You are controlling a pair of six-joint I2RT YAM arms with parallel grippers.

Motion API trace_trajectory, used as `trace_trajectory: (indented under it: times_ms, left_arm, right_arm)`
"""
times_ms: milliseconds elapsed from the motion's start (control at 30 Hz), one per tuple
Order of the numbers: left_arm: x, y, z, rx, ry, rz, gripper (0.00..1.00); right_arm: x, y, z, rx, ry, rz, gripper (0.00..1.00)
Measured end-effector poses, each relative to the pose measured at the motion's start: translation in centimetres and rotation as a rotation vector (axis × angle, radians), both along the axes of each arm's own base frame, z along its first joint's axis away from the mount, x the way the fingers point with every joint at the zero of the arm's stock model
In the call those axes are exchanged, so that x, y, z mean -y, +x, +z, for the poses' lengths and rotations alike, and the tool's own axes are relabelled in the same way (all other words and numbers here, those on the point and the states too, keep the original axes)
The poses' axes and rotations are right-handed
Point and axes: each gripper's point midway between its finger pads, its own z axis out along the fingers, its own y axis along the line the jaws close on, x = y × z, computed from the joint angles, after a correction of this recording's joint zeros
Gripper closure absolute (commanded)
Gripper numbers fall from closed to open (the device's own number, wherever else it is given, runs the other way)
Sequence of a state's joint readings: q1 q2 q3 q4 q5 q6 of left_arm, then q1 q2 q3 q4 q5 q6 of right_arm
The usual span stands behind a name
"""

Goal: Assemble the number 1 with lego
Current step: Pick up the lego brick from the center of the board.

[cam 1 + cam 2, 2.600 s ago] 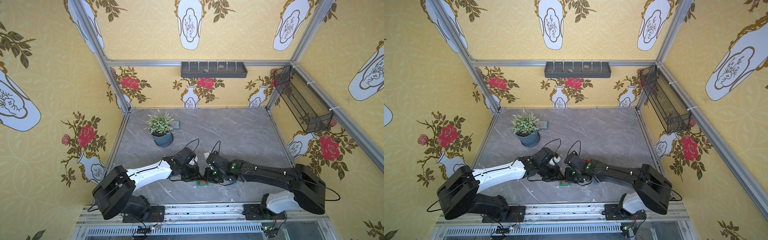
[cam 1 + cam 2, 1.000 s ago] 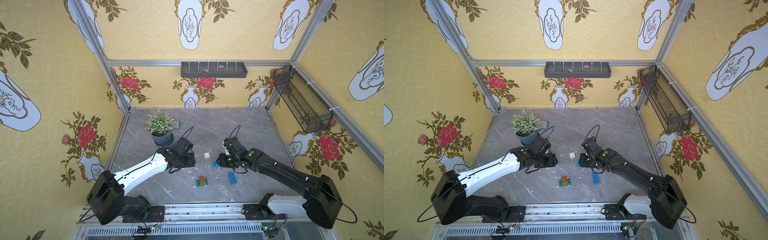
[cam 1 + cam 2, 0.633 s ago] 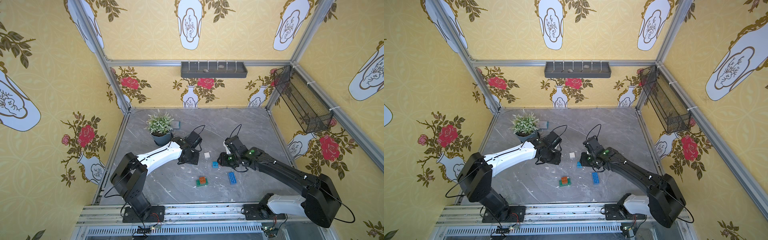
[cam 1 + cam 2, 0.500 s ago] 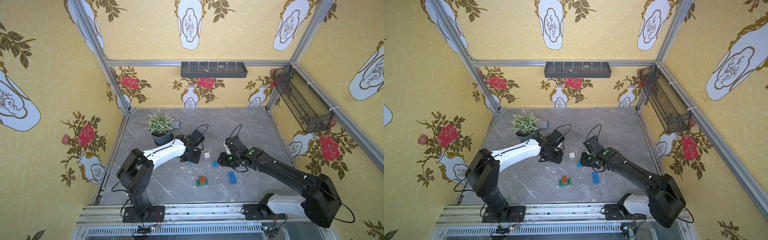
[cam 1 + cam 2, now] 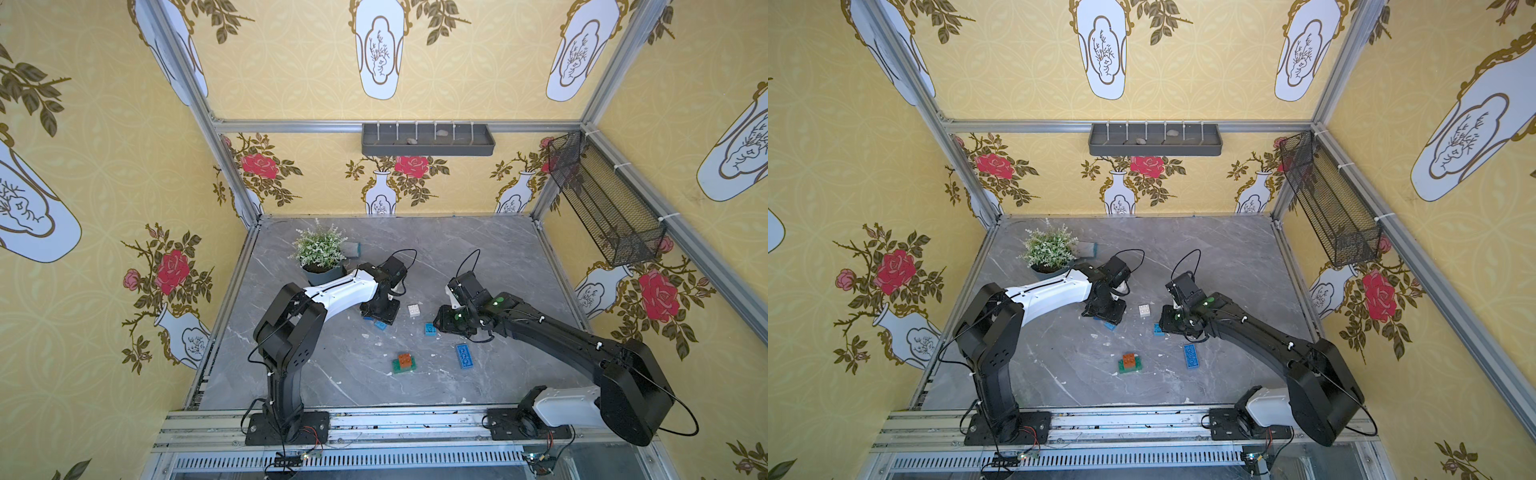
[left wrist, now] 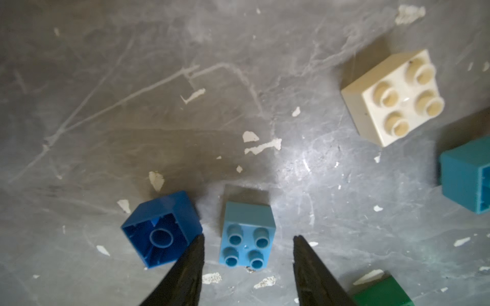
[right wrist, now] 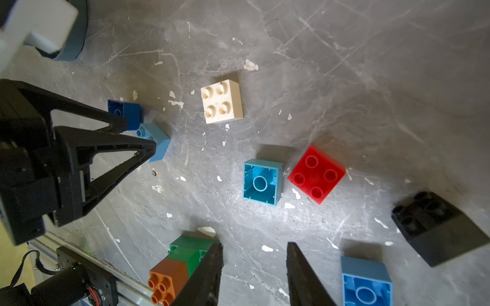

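Fingers [image 6: 185,270] of left gripper [image 6: 248,237] are spread astride light-blue square studded plastic brick [image 6: 247,227]; right gripper [image 7: 254,244] is parted, empty; pebbles [image 5: 410,141] are held in grey wall tray [image 5: 428,151].

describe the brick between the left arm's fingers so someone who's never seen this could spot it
On the grey table, follow the white arm beside the potted plant down to its end effector. Between the open fingers sits a square light blue brick, studs up. The dark blue brick beside it is darker and shows its hollow underside.
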State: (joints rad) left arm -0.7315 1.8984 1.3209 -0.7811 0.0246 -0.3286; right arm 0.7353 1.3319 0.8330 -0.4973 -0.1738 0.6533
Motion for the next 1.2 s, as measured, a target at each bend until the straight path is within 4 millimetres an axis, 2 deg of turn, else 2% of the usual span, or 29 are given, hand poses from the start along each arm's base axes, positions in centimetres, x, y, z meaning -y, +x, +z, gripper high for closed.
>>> trace_trajectory:
  times_ms: [367,500,800,900,1100,1200]
  left_arm:
    - [-0.3,-0.6,-1.6,-0.039,0.012,-0.030,0.56]
    - [-0.4,-0.7,-1.9,-0.043,0.017,-0.041,0.67]
    - [-0.5,-0.8,-1.5,-0.030,0.014,-0.085,0.83]
    - [-0.6,-0.6,0.4,0.027,-0.011,-0.112,0.90]
    - [-0.4,0.0,6.8,0.259,-0.119,-0.221,0.99]
    - [0.2,-1.1,9.2,0.354,-0.155,-0.343,1.00]
  right_arm:
    - [-0.1,0.1,0.1,0.000,0.005,0.000,0.57]
    - [-0.2,0.1,0.1,0.000,0.008,0.001,0.57]
    - [-0.2,0.1,0.4,0.005,0.018,-0.004,0.58]
    - [0.0,0.0,0.6,0.009,0.022,-0.008,0.57]
    - [0.7,0.2,0.4,0.011,0.033,-0.045,0.58]
    - [1.1,0.2,0.2,0.011,0.037,-0.057,0.58]
